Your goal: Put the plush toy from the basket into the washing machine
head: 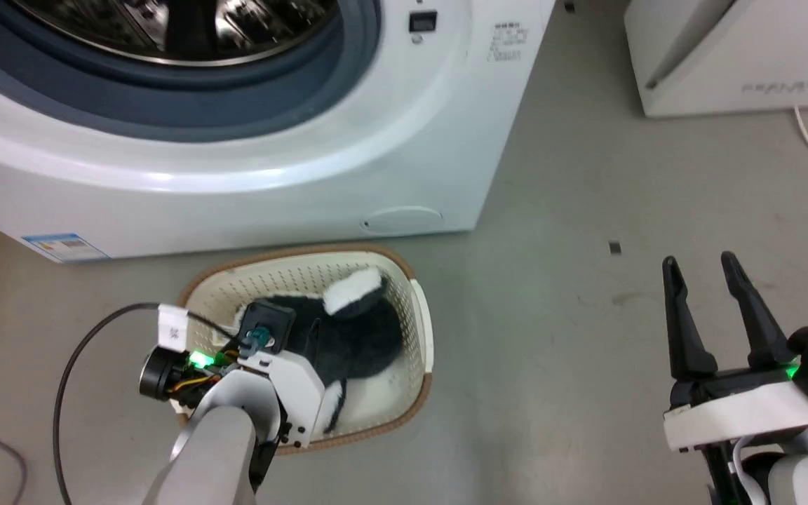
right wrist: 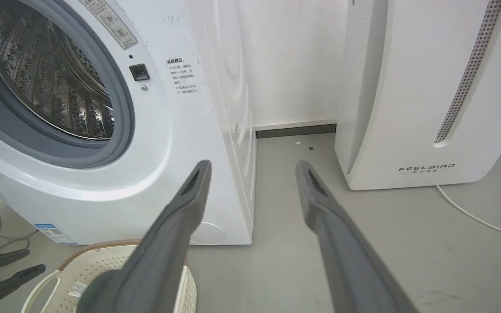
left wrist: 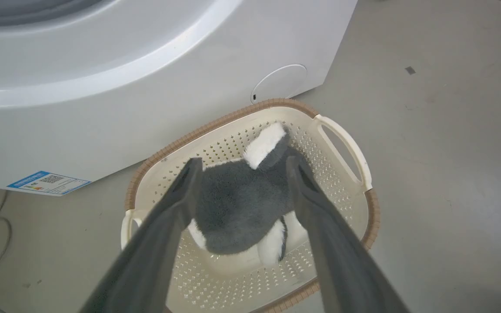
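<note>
1. The left gripper (left wrist: 244,167) hangs over the basket (left wrist: 215,126) with its jaws spread wide. One dark finger stands on each side of the plush toy (left wrist: 237,208). I cannot tell whether the fingers touch the fur.
2. The plush toy lies inside the basket, on its bottom, filling much of the middle. Its dark grey-black body sits between the two fingers. One white patch points toward the basket's far rim, and other white patches lie toward the near side.
3. The right gripper (head: 698,263) is well apart from the basket, out past its handle (left wrist: 346,148) side and over the bare floor (head: 586,315). Its jaws are spread too, with nothing between them.
4. The basket stands on the floor, upright, its brown rim just beside the foot of the washing machine (head: 376,140).
5. Beyond the basket, the washing machine's opening shows its grey rubber ring (right wrist: 120,108) and shiny perforated drum (right wrist: 50,78). No door covers the opening in these views.
6. A blue label (left wrist: 48,182) is stuck low on the washer's front, near the basket's rim.
7. Farther from the basket, past the washer's corner, stands a white FEELBIRD appliance (right wrist: 398,108). A white cable (right wrist: 472,213) trails over the floor by it.
</note>
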Controlling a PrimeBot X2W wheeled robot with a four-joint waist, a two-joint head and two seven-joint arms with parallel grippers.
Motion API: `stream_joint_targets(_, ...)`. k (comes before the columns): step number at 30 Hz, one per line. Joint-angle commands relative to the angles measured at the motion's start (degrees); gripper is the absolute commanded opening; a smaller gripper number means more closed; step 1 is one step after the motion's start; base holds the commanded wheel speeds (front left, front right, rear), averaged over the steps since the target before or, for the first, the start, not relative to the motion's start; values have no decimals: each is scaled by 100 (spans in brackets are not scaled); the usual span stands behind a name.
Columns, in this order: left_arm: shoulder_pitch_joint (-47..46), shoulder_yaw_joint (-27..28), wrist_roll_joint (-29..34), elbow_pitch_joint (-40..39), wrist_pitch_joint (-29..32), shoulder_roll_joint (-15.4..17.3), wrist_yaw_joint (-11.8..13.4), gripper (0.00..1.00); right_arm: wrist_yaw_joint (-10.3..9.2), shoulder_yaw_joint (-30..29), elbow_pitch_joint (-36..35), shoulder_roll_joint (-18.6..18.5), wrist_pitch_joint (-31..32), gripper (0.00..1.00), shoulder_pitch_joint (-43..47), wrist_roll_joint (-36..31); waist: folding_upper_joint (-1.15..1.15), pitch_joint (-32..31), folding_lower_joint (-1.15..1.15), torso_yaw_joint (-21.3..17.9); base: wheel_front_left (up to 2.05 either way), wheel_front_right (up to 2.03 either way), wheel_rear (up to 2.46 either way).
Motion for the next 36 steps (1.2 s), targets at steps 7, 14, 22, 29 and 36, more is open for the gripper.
stream_joint_targets(7,-624,-397,211,567,426,287,-86,100,-2,59,-113,-1,-141,100,-296,276,0,677,-1,-269,0,0,0)
stream_joint_targets(14,-1127,-791,441,982,823,576,-144,100,-3,151,-178,-1,-224,100,-409,455,0,1179,-1,-431,0,0,0)
stream_joint_targets(22,-1734,-1144,605,1394,1165,851,-219,100,-3,247,-255,-1,-307,100,-560,666,0,1690,-1,-598,0,0,0)
stream_joint_targets(29,-2313,-1370,573,1807,1452,1010,-296,100,-3,359,-313,-1,-391,100,-674,899,0,2157,-1,-778,0,0,0)
stream_joint_targets(36,-2720,-1649,548,2220,1653,1125,-352,100,-3,384,-345,-1,-474,100,-790,1102,0,2534,-1,-923,0,0,0)
